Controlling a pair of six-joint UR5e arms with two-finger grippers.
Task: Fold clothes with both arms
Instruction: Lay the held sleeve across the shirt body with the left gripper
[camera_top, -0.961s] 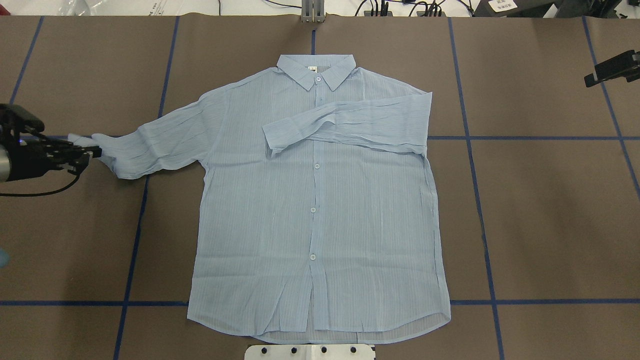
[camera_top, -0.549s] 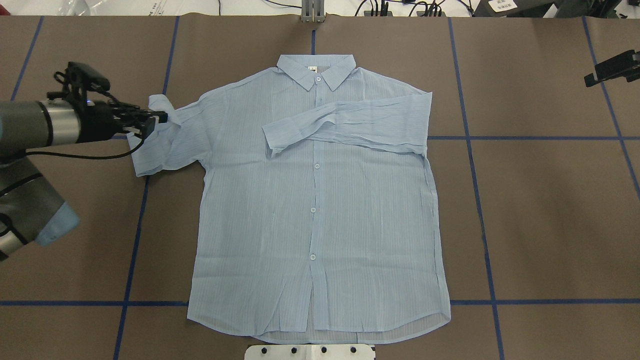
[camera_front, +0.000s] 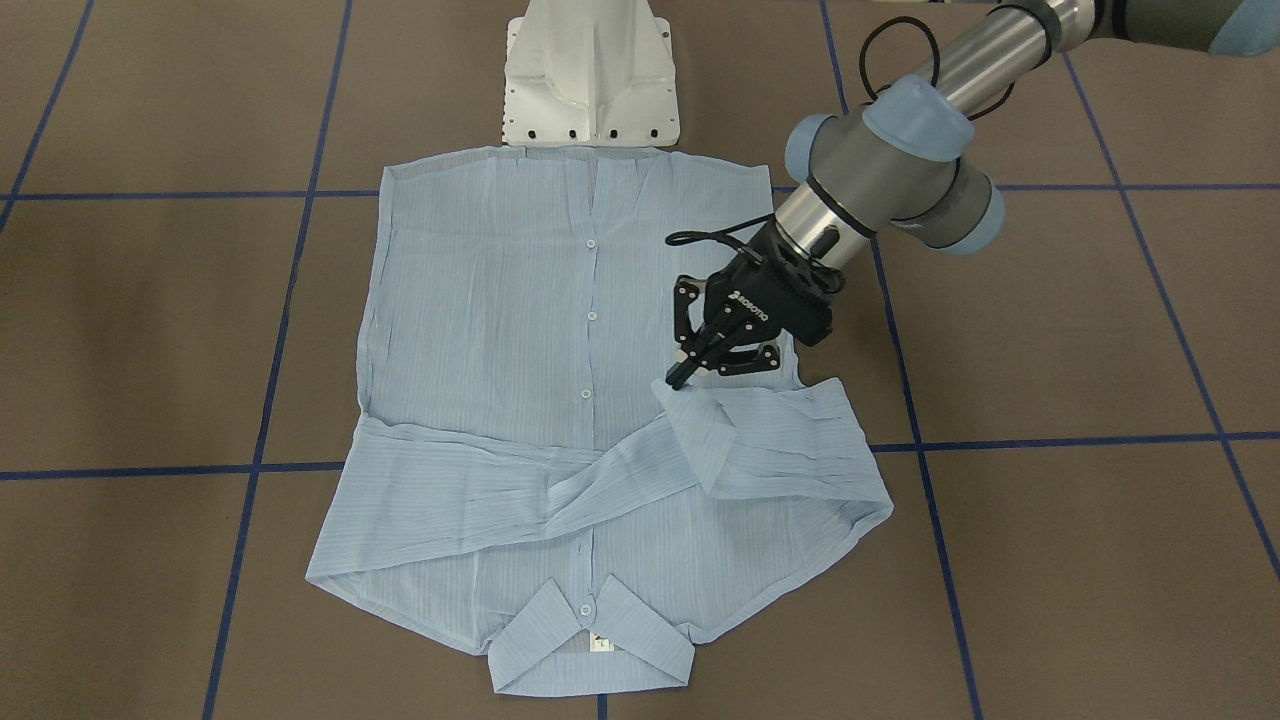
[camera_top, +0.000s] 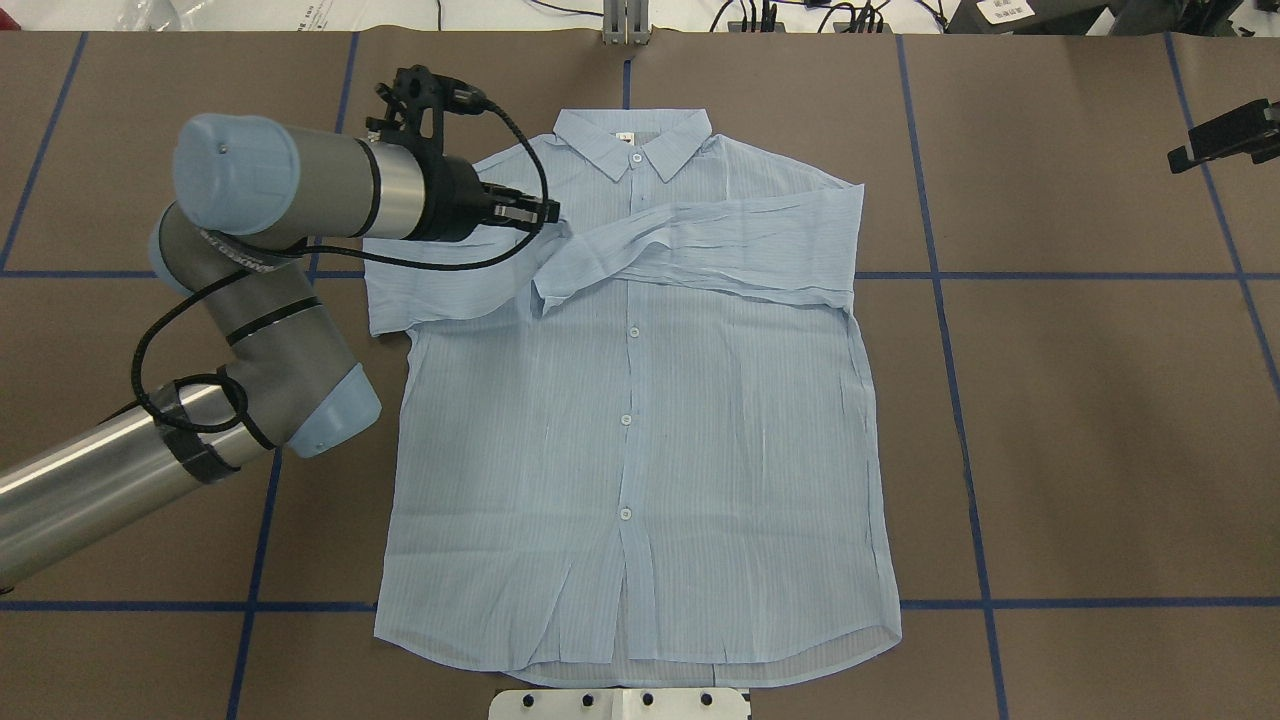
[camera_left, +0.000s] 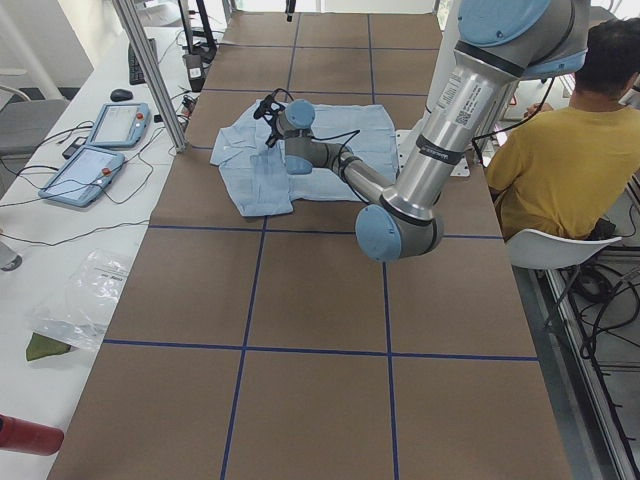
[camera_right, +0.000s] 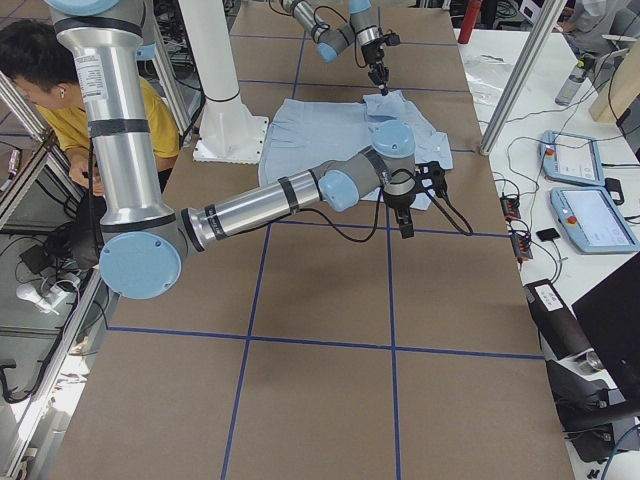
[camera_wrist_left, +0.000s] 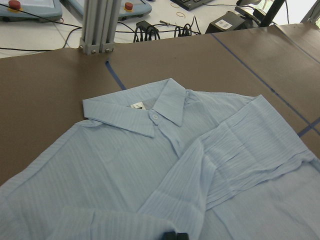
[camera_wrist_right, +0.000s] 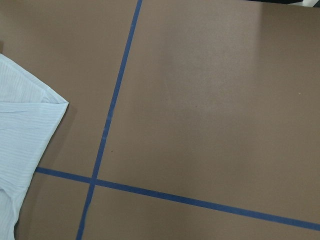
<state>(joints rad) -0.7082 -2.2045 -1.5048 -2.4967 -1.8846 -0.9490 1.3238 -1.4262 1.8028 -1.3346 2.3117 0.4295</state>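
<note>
One sleeve (camera_front: 790, 440) is hanging pinched in the left gripper (camera_front: 682, 379). Slipping out early, it could be bunching across the shirt (camera_front: 480, 300).

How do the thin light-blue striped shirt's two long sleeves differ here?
The robot's-right sleeve lies flat across the shirt front, untouched; the robot's-left sleeve is only partly folded, its cuff pinched by the black left gripper. The right sleeve's fold lines up with the body's side; the left sleeve's bulges past it. Both point inward.
</note>
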